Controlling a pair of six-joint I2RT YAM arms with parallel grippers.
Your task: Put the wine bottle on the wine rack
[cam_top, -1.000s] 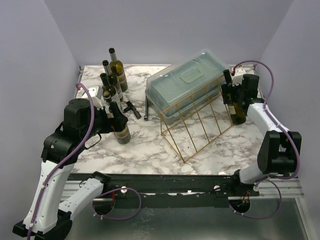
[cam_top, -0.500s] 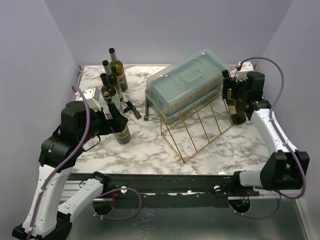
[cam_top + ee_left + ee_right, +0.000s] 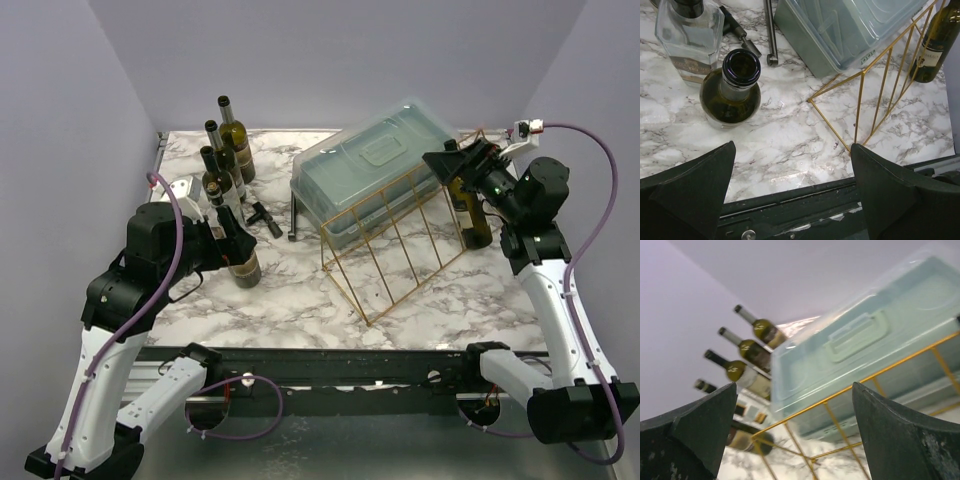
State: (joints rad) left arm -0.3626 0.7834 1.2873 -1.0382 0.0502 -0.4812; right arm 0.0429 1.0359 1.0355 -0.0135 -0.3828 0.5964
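Just past rack rt end, bottle upright.

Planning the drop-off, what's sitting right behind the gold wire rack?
A translucent bluish lidded plastic box sits close behind the wine rack, showing through its bars. Anything further behind the box is hidden.

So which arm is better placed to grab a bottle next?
Left, probably: the left claw, open, sits close by the green bottle, while the right claw, also open, points across the plastic box.

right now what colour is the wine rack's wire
Gold; the wine rack shows best in the left wrist view.
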